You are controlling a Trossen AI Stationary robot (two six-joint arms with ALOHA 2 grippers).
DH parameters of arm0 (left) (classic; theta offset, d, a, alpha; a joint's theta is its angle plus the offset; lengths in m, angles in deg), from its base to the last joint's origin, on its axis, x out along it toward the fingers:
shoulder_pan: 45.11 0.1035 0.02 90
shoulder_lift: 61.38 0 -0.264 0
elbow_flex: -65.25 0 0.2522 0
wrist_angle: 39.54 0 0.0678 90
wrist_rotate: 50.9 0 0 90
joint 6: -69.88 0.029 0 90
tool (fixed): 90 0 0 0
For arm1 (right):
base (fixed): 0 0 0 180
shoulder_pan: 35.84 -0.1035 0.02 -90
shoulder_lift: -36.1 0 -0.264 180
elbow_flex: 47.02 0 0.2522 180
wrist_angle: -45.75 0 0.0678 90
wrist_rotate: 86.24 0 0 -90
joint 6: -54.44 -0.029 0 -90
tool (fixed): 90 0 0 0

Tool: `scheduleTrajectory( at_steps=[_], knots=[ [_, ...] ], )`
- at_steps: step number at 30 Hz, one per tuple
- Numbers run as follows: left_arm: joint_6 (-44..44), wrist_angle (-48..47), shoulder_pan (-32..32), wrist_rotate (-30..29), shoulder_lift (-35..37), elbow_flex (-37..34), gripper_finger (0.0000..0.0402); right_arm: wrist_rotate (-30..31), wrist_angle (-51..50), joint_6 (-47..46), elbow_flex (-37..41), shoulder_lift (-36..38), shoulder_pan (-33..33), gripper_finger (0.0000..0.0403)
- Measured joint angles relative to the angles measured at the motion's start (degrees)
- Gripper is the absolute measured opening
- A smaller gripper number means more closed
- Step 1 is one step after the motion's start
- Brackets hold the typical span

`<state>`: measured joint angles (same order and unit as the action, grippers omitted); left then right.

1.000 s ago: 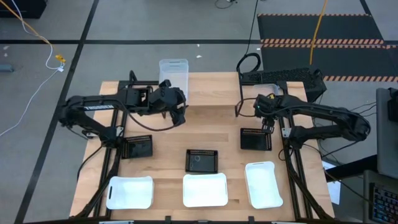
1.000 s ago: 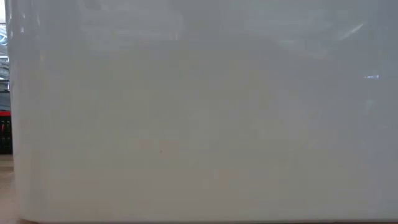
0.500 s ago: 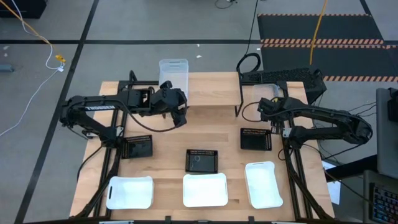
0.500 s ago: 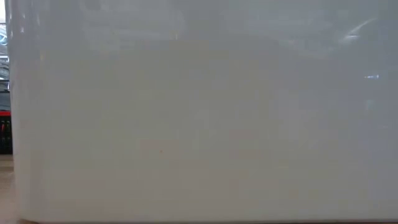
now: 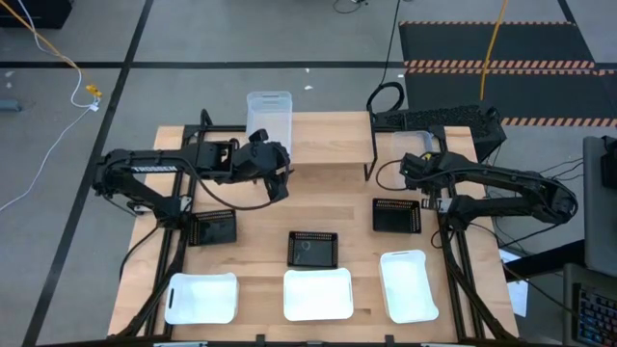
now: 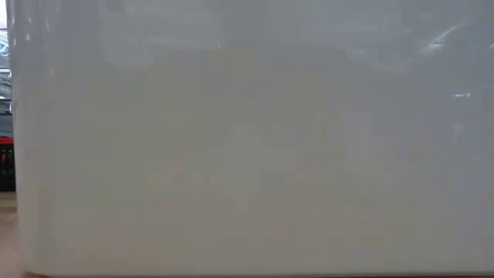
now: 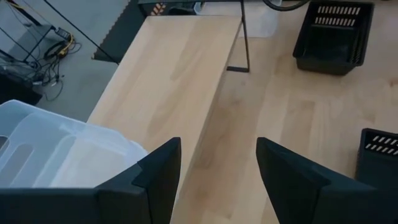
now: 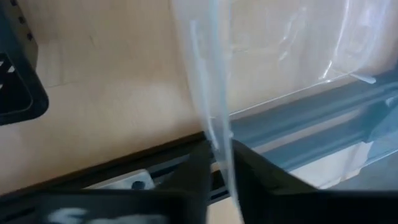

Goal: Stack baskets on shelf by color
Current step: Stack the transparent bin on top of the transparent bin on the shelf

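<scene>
Nearest the front edge lie three white baskets (image 5: 317,294), behind them three black baskets (image 5: 313,248); two clear baskets show — one (image 5: 269,114) on the shelf (image 5: 328,143). The wood table (image 5: 357,207) stands on grey floor. The right gripper (image 5: 413,172) pinches the second clear basket's (image 8: 205,106) wall; the left gripper (image 7: 217,180), fingers spread, holds nothing.

Both arms out, right one gripping.
My right gripper (image 8: 216,163) is pinched on a clear wall at the table's right rear. My left gripper (image 7: 214,180) hangs spread at the left rear, holding nothing, arm reaching inward.
</scene>
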<state>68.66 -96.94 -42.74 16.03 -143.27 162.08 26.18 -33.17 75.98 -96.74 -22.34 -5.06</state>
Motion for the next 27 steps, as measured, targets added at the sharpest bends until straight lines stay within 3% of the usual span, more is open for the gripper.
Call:
scheduleTrajectory(
  at_steps=[2, 14, 21, 27],
  knots=[
    [-0.1, -0.4, 0.0, 0.0, 0.0, 0.0, 0.0209, -1.6, -1.8, -1.1, -0.7, 0.0, 0.0, 0.0011],
    [0.6, -0.1, 0.1, 0.0, 0.0, 0.0, 0.0209, -3.0, -5.0, -18.5, -13.5, 5.5, -0.1, 0.0002],
    [11.3, 9.4, 0.2, 1.8, -0.9, 0.0, 0.0209, -4.2, -5.2, -27.7, -25.0, 4.4, -0.9, 0.0001],
    [24.3, 22.6, -1.0, 7.4, -6.1, 0.0, 0.0209, -5.8, -2.3, -27.9, -30.0, 0.3, -9.9, 0.0001]
  ],
)
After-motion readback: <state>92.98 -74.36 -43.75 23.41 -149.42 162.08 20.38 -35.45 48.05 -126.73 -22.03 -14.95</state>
